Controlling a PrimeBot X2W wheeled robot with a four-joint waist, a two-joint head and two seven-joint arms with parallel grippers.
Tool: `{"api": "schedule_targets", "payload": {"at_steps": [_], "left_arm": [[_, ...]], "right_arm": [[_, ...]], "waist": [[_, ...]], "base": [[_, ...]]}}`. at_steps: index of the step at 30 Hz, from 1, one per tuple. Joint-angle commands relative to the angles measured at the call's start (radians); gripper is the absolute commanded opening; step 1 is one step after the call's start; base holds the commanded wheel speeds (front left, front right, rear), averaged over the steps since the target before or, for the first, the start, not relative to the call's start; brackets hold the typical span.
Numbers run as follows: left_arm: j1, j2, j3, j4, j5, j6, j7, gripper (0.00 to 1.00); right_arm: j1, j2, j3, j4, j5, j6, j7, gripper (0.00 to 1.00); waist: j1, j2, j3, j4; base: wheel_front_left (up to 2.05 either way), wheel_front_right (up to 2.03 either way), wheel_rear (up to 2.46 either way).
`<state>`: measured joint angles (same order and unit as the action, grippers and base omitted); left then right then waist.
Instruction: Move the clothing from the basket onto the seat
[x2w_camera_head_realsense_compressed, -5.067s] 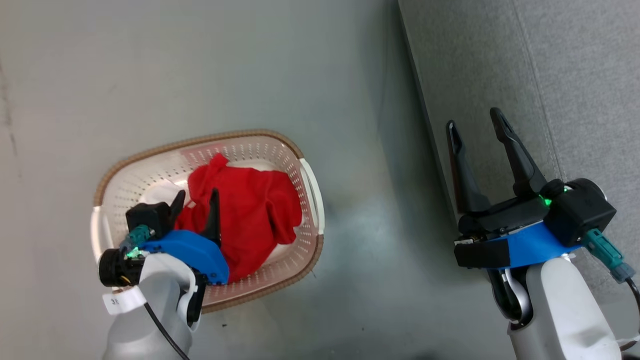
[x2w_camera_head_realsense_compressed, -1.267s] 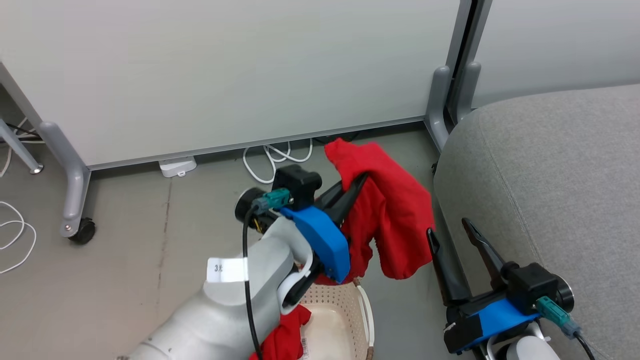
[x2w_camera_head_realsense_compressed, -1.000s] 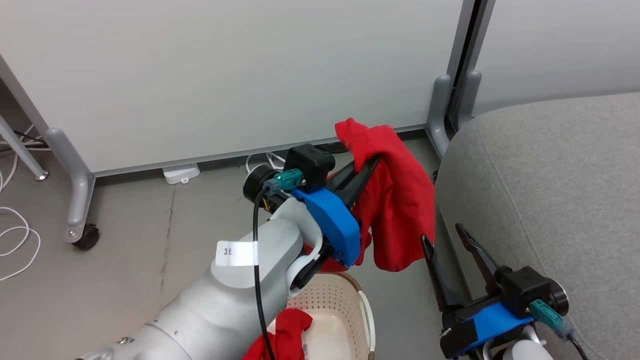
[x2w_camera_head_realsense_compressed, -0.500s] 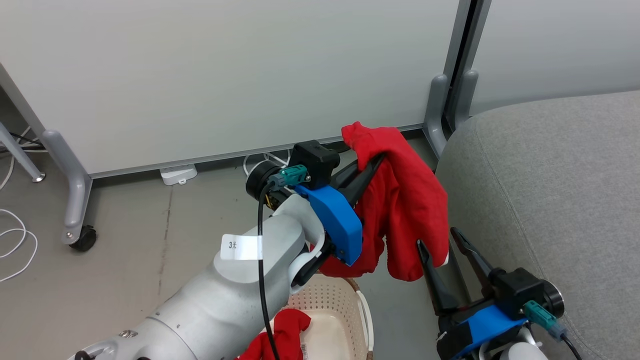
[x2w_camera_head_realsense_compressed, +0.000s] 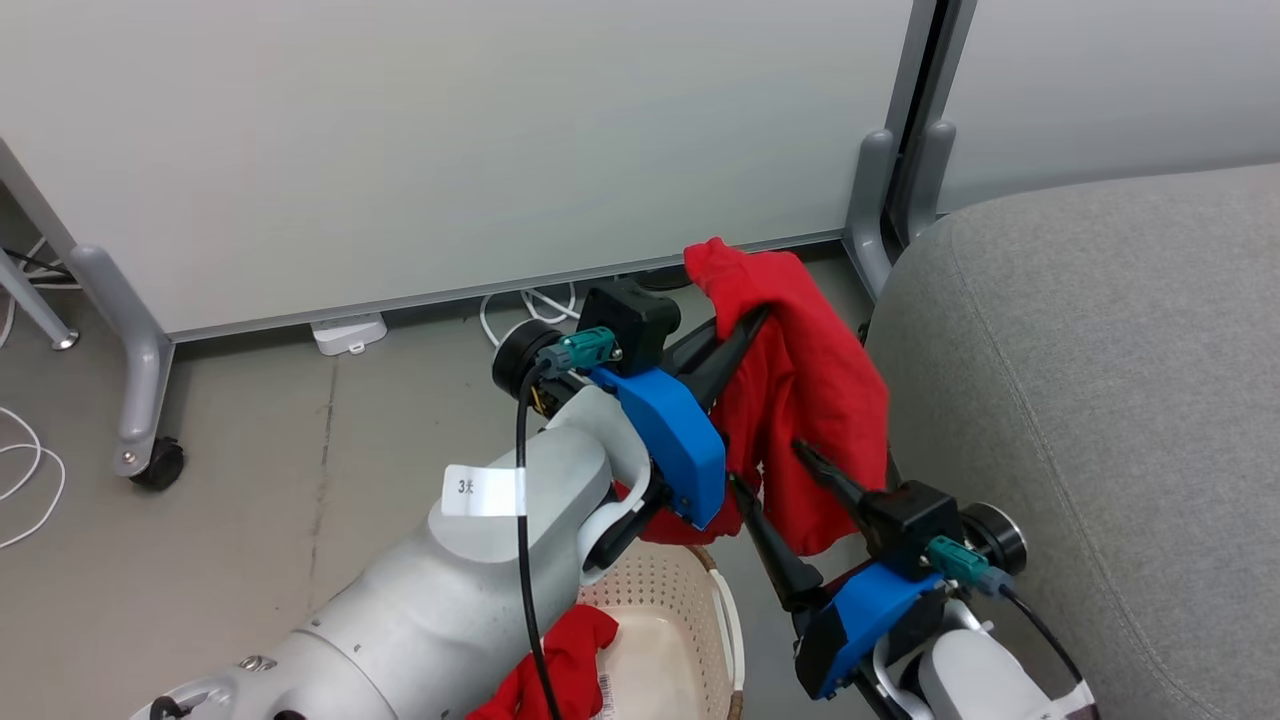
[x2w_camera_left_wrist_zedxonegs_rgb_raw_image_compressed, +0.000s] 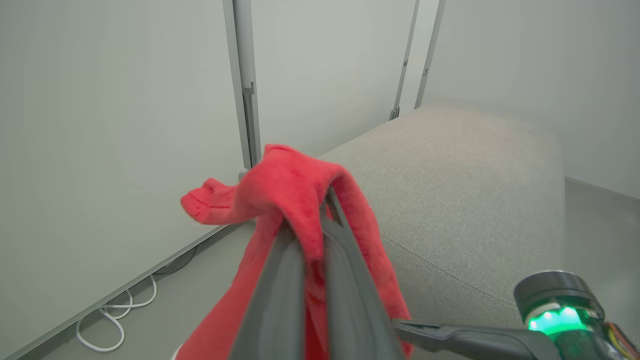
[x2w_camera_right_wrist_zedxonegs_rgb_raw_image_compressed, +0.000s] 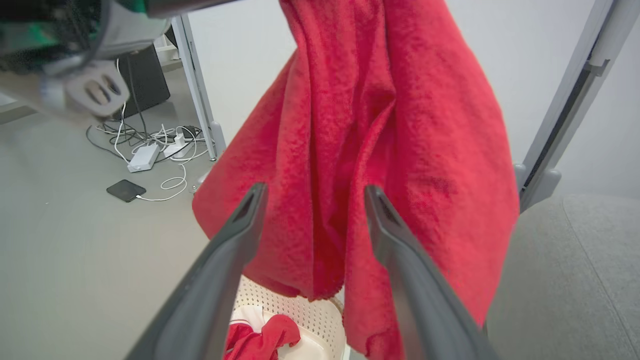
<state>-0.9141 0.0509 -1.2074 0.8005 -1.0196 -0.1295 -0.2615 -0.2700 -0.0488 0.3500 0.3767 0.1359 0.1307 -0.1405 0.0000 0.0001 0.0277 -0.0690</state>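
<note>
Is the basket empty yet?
Not empty. A red garment lies inside the basket; a second garment hangs clamped in the left end effector, outside it.

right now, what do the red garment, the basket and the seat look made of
Red garment: soft fleece or terry-like fabric, matte; fuzzy nap, limp folds.
Basket: likely plastic, cream, smooth; rows of punched holes.
Seat: grey woven upholstery, matte; grainy texture, stitched seam.

My head camera looks forward and down onto the grey textured upholstered seat (x2w_camera_head_realsense_compressed: 1100, 350). Both wrist cameras sit close to the bright red soft fabric garment (x2w_camera_right_wrist_zedxonegs_rgb_raw_image_compressed: 380, 125), shared by all three views.
</note>
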Motion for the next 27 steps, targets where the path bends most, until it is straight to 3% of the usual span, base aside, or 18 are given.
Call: {"api": "schedule_targets", "payload": {"at_steps": [1, 8, 27], "left_arm": [[-0.017, 0.0, 0.0, -0.003, 0.002, -0.001, -0.005, 0.0], [-0.015, -0.001, -0.001, -0.012, 0.011, -0.001, -0.005, 0.0], [-0.013, 0.0, -0.024, -0.062, 0.007, -0.001, -0.005, 0.0]], "right_arm": [[-0.019, -0.003, 0.013, 0.018, 0.009, 0.0, 0.003, 1.0], [-0.121, -0.003, 0.111, 0.148, 0.083, 0.0, 0.023, 1.0], [-0.349, -0.003, 0.282, 0.407, 0.25, 0.0, -0.075, 1.0]], "waist": [[0.0, -0.0001, 0.002, 0.001], [0.0, -0.0001, 0.01, 0.003], [0.0, -0.0001, 0.01, 0.019]], "base": [[0.0, 0.0, 0.0], [0.0, 0.0, 0.0], [0.0, 0.0, 0.0]]}}
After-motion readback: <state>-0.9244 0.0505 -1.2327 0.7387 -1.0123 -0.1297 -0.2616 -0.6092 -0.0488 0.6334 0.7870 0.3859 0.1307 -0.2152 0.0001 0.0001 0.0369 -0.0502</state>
